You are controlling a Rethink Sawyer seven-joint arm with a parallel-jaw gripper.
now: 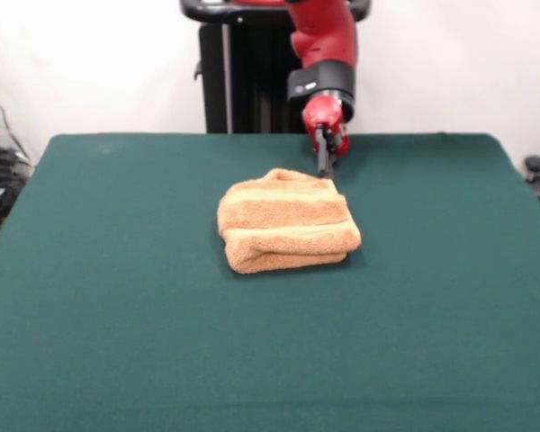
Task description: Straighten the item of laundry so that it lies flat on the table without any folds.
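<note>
- Near mid-table (117,342), the towel (286,222) lies folded over itself, long axis running three to nine o'clock.
- At its one o'clock corner, the gripper (325,167) points more sideways than down, touching or just behind the edge; whether it grips cloth I cannot tell.

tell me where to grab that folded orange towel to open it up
Probably the top layer's far edge of the folded orange-tan terry towel, near its far corner beside the claw, coming from above. The thick rolled fold faces the camera, so loose edges likely lie on the robot's side.
</note>
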